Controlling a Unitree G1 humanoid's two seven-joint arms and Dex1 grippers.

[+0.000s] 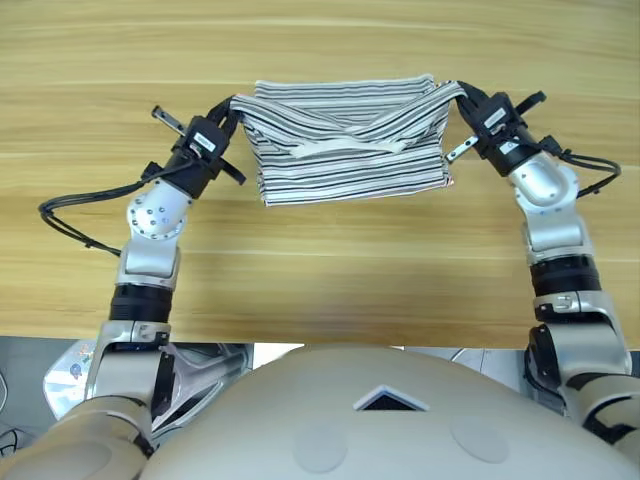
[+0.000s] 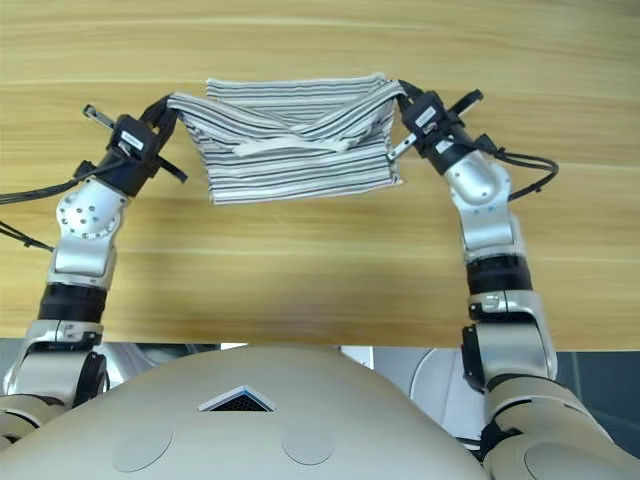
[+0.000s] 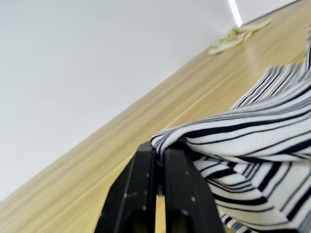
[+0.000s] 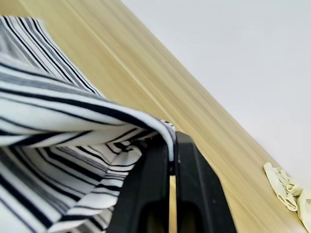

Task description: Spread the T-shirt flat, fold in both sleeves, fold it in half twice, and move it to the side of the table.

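I have the striped T-shirt [image 1: 345, 150] folded into a compact block, lying in the middle of the tabletop [image 1: 330, 270], closer to its far edge than to the near one. The left claw [image 1: 232, 105] is pinched closed on the shirt's far-left corner, and in the left wrist view the black fingers [image 3: 182, 184] sit tight together with striped cloth caught between them. The right claw [image 1: 462, 97] is clamped the same way on the far-right corner, with a fold of cloth draped over its fingers [image 4: 192, 179].

The top layer is pulled taut between the two claws and raised off the block, sagging toward the middle where a white band [image 1: 345, 146] crosses it. The shirt's near edge lies flat and straight on the wood.

A broad band of bare wood runs from that edge to the tabletop's near edge. Bare wood also extends toward the left and right edges beyond each arm. A pale crumpled rag [image 4: 286, 191] lies along the far edge, by the white wall [image 4: 233, 53].
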